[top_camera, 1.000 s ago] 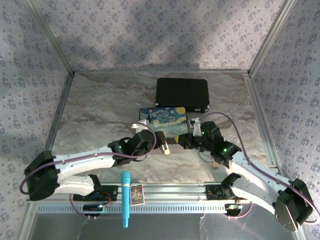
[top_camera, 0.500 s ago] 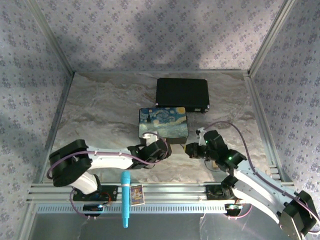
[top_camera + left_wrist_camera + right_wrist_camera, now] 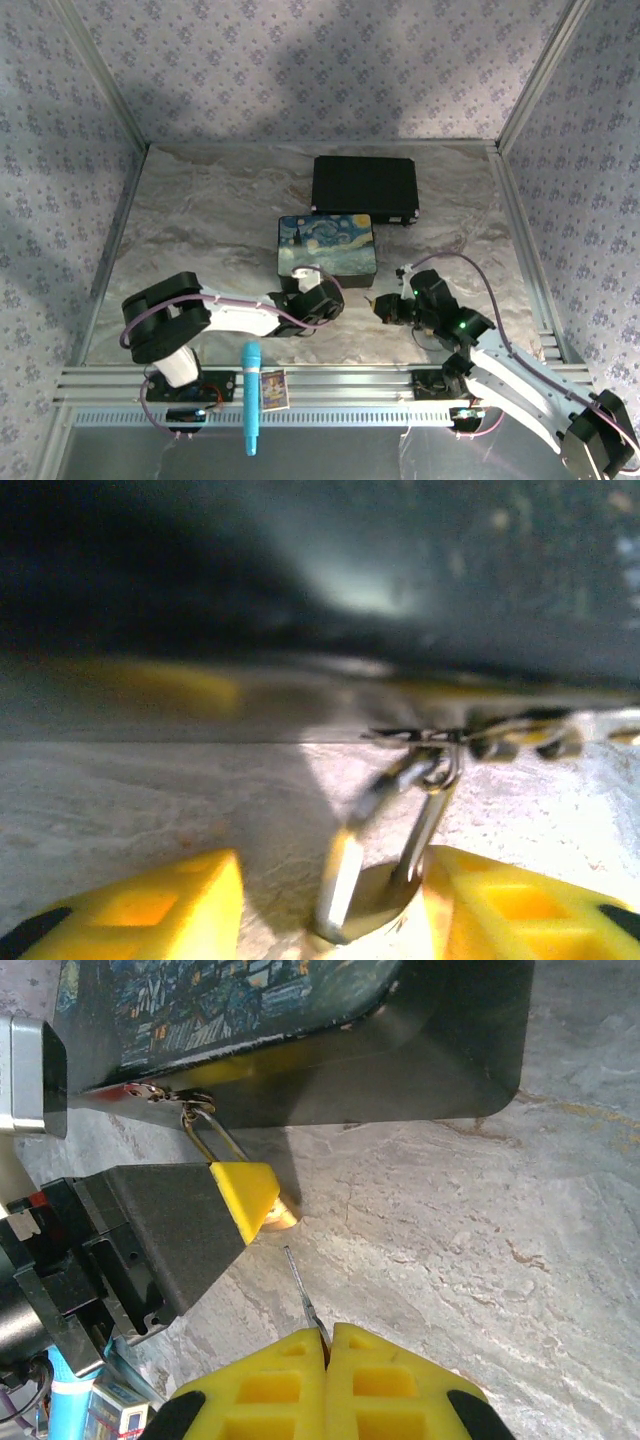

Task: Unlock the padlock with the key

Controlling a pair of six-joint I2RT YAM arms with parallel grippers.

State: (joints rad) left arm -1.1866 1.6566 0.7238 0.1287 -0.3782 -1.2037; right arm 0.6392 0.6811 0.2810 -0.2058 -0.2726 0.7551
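Observation:
The small brass padlock (image 3: 372,898) hangs by its silver shackle (image 3: 205,1130) from the hasp on the front of the starry-night box (image 3: 327,245). My left gripper (image 3: 332,880) is open around it. One yellow finger (image 3: 470,900) touches the padlock's body and the other (image 3: 170,900) stands apart from it. In the right wrist view the brass body (image 3: 283,1218) peeks out beside that left finger (image 3: 243,1192). My right gripper (image 3: 327,1335) is shut on the key (image 3: 300,1285). The thin blade points at the padlock and stops a short way from it.
A black case (image 3: 364,185) lies behind the box. A blue pen-like object (image 3: 251,395) and a small card (image 3: 274,388) rest on the rail at the near edge. Both grippers (image 3: 325,290) (image 3: 383,307) crowd the box's front side. Patterned walls enclose the table.
The left arm has folded back and its gripper has settled at the box's front, its jaws narrowing around the padlock. The right gripper drew slightly toward the near edge, still holding the key.

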